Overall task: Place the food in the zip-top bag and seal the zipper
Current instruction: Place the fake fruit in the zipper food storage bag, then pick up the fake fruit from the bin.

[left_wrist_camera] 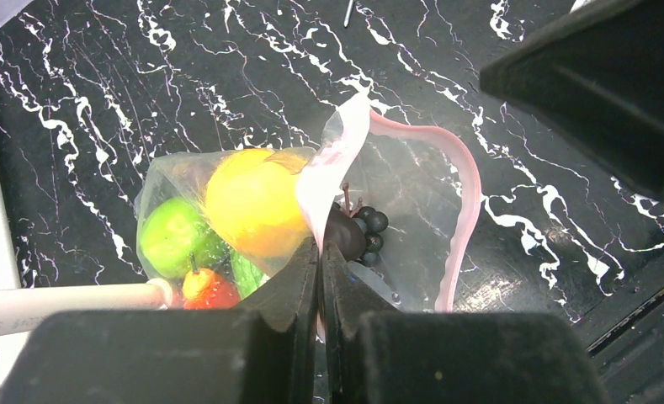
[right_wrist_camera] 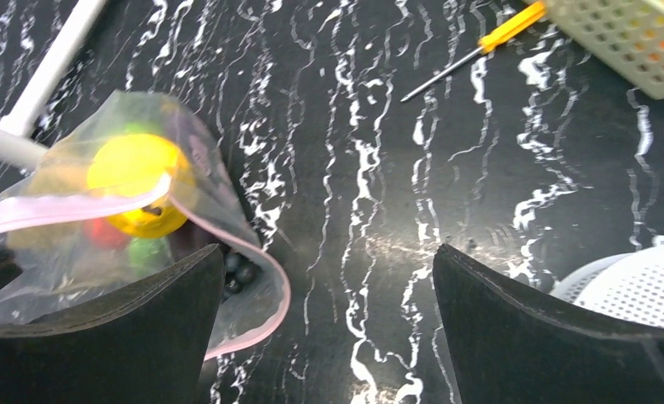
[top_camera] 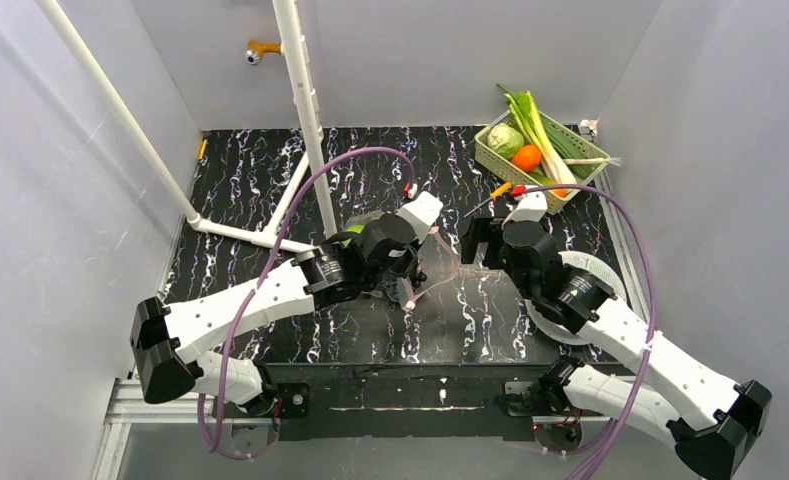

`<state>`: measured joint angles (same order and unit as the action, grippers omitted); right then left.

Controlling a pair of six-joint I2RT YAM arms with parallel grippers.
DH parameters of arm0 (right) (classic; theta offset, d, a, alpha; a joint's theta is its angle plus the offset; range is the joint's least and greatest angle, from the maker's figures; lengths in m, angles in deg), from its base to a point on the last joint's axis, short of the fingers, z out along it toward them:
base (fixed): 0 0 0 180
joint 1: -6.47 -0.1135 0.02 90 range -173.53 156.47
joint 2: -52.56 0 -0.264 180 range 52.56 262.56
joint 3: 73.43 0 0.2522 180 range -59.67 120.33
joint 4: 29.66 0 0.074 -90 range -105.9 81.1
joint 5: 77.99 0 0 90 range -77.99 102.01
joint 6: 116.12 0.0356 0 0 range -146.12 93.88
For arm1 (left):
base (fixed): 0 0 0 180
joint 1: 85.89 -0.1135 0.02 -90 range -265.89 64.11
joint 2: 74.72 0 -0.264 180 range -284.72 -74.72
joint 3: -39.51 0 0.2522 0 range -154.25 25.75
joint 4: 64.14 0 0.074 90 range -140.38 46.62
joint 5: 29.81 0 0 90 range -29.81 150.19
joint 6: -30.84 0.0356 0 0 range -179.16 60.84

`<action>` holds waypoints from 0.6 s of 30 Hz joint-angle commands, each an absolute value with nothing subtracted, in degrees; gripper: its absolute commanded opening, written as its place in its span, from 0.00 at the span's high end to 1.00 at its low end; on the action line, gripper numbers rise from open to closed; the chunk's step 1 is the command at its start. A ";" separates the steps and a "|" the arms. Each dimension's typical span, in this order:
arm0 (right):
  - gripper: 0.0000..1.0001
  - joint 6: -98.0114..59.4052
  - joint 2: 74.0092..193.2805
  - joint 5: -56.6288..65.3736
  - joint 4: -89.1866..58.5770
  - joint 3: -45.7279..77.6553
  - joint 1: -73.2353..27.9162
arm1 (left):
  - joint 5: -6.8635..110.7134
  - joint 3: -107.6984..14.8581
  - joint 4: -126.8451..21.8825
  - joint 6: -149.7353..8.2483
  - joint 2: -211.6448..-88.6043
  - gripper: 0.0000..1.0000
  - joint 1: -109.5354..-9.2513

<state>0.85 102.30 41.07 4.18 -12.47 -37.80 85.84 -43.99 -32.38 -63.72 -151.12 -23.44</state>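
Note:
The zip-top bag (left_wrist_camera: 412,181) lies on the black marble table with its mouth open. Its pink zipper (left_wrist_camera: 470,189) curves around the opening. Inside are a yellow round fruit (left_wrist_camera: 252,198), a green piece (left_wrist_camera: 172,236) and a small red-orange piece (left_wrist_camera: 209,290). The dark grape bunch (left_wrist_camera: 366,231) sits just inside the mouth. My left gripper (left_wrist_camera: 321,246) is shut on the bag's near mouth edge and holds it up. My right gripper (right_wrist_camera: 328,269) is open and empty, just right of the bag (right_wrist_camera: 76,210), its left finger beside the zipper (right_wrist_camera: 273,278). In the top view the left gripper (top_camera: 410,285) and the right gripper (top_camera: 480,240) flank the bag (top_camera: 438,272).
A green basket (top_camera: 490,155) at the back right holds a cabbage (top_camera: 506,139), a leek (top_camera: 542,130) and an orange fruit (top_camera: 527,157). A yellow-handled screwdriver (top_camera: 490,197) lies in front of it. A white mesh basket (right_wrist_camera: 640,286) is under the right arm. White pipes (top_camera: 305,110) stand left of the bag.

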 commanded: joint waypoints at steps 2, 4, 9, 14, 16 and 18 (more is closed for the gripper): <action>0.02 -2.10 101.54 49.94 1.67 -12.28 -37.68 | 85.95 -44.53 -33.05 -64.24 -150.41 1.00 -23.13; 0.02 -2.07 102.59 51.38 -0.01 -13.24 -37.62 | 85.49 -44.67 -32.79 -64.54 -150.49 1.00 -23.12; 0.02 -1.52 107.31 53.38 -1.29 -11.79 -36.82 | 85.41 -44.62 -32.85 -64.66 -151.23 1.00 -23.14; 0.02 -2.77 113.04 53.72 -1.23 -7.51 -34.10 | 85.25 -44.74 -32.66 -64.73 -151.92 1.00 -23.11; 0.02 -2.34 114.92 52.75 -0.57 -5.65 -31.64 | 85.07 -44.83 -32.55 -64.81 -152.09 1.00 -23.12; 0.02 -1.57 116.30 50.48 -0.07 -3.96 -28.43 | 85.14 -44.74 -32.70 -64.82 -152.16 1.00 -23.14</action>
